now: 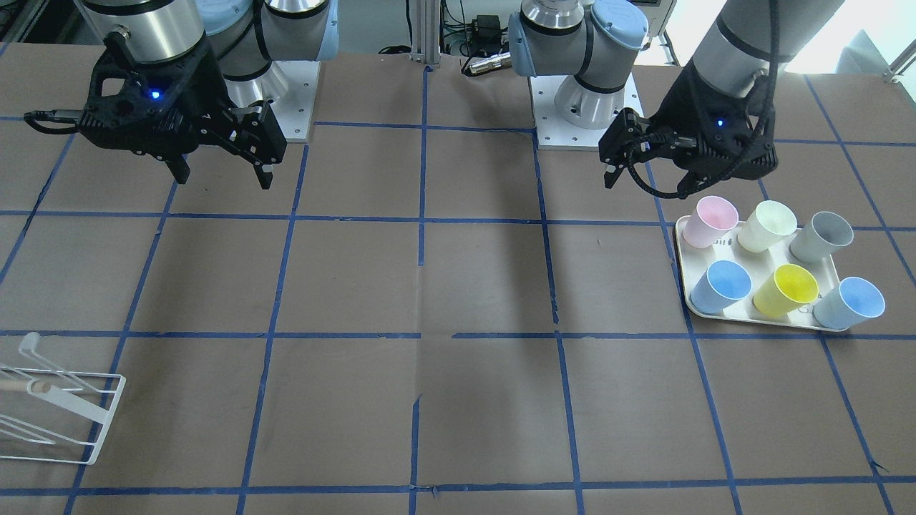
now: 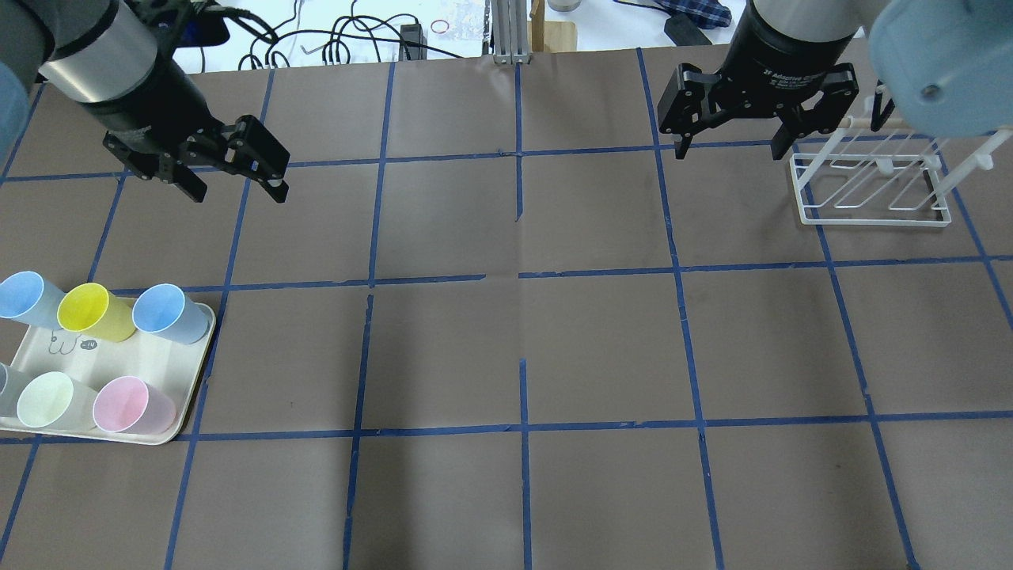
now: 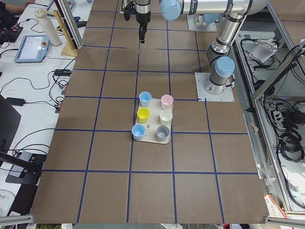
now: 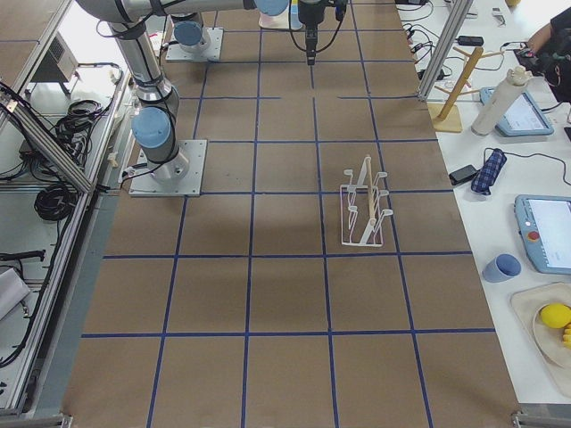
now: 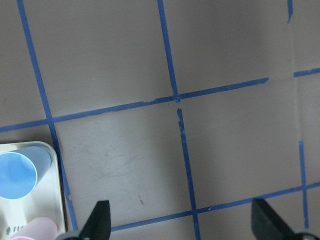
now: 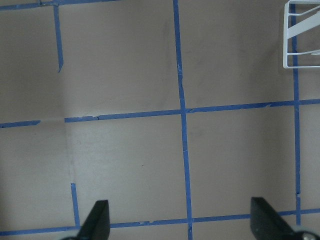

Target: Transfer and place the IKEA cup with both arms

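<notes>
The IKEA cup (image 2: 170,313), light blue with a sky-blue inside, stands upright on a cream tray (image 2: 158,368), at the corner nearest the table's middle. It also shows in the front view (image 1: 719,287), the exterior left view (image 3: 145,98) and the left wrist view (image 5: 20,172). My left gripper (image 2: 237,188) hangs open and empty above the table, beyond the tray and apart from the cup. It shows in the front view (image 1: 644,187) too. My right gripper (image 2: 730,152) is open and empty at the far right, next to a white rack.
The tray also holds a paler blue cup (image 2: 24,297), a yellow cup (image 2: 91,311), a pink cup (image 2: 127,404), a pale green cup (image 2: 49,400) and a grey cup (image 1: 823,237). A white wire rack (image 2: 870,190) stands at the far right. Blue tape lines grid the brown table.
</notes>
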`<state>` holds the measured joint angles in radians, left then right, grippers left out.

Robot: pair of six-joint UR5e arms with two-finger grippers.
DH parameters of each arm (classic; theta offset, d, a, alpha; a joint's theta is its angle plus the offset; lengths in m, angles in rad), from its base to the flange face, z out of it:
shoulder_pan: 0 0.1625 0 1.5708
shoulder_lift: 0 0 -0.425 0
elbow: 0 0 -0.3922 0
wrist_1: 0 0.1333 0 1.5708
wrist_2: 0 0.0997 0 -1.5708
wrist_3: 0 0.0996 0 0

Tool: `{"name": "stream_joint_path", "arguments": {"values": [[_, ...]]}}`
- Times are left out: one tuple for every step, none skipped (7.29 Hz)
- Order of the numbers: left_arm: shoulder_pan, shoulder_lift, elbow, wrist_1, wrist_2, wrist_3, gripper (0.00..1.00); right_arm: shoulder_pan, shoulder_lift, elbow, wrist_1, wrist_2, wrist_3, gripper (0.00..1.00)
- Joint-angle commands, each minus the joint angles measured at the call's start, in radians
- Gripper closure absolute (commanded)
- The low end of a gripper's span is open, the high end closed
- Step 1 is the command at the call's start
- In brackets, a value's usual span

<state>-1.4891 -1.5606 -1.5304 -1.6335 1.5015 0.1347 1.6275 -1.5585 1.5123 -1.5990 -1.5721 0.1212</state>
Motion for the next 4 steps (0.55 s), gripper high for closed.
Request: {"name": "stream_joint_path", "arguments": {"values": [[-0.030, -0.007, 0.052, -0.066, 0.006, -0.167, 0.00, 0.000, 0.000, 0.000, 0.001, 0.001, 0.000, 0.00], [-0.030, -0.013, 0.067, -0.051, 0.006, -0.162, 0.00, 0.000, 0.000, 0.000, 0.001, 0.004, 0.000, 0.00], [-0.030, -0.009, 0.059, -0.031, 0.006, -0.136, 0.00, 0.000, 0.001, 0.000, 0.001, 0.004, 0.000, 0.00], [-0.033, -0.007, 0.061, -0.029, 0.017, -0.133, 0.00, 0.000, 0.000, 0.002, 0.001, 0.004, 0.000, 0.00]]}}
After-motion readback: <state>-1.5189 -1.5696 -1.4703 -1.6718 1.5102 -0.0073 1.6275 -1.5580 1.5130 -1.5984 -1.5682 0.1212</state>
